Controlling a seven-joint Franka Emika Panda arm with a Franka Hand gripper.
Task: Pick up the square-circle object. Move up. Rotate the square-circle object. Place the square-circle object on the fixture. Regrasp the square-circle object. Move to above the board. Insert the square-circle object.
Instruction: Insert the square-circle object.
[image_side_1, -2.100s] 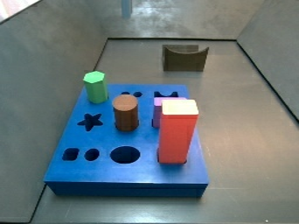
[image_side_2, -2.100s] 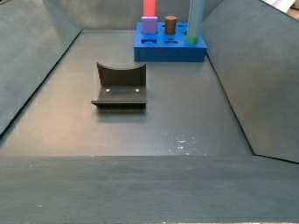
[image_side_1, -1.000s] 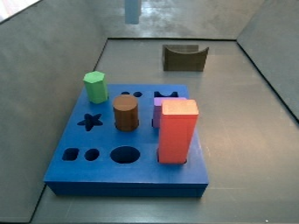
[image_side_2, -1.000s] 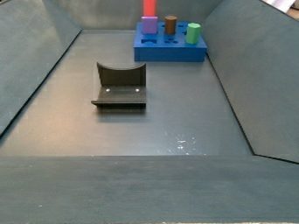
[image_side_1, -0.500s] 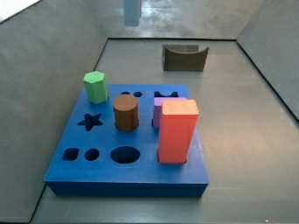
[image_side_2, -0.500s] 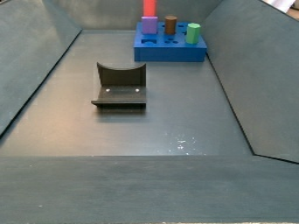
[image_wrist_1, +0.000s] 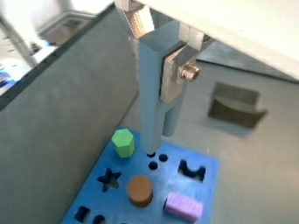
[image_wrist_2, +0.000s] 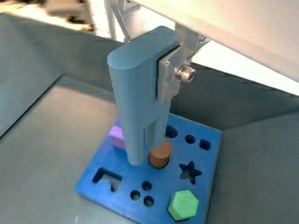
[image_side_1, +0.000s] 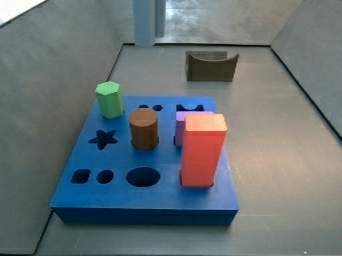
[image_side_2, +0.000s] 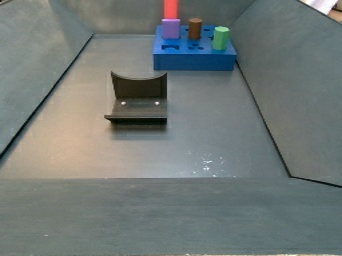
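The square-circle object is a long steel-blue peg hanging upright, with my gripper shut on its upper end in both wrist views. One silver finger presses its flat side. Below it lies the bright-blue board, and the peg's lower end hangs above the board's holes. In a side view only the peg shows, dropping in from the upper edge behind the board; the gripper is above that frame. The fixture stands empty on the floor beyond the board, as the fixture shows again.
A green hexagonal peg, a brown cylinder, a purple block and a tall red block stand in the board. Grey sloping walls close in the floor on all sides.
In the side view the peg has come lower into the frame, showing more of its length than half a second ago. The board pieces and fixture have not moved.
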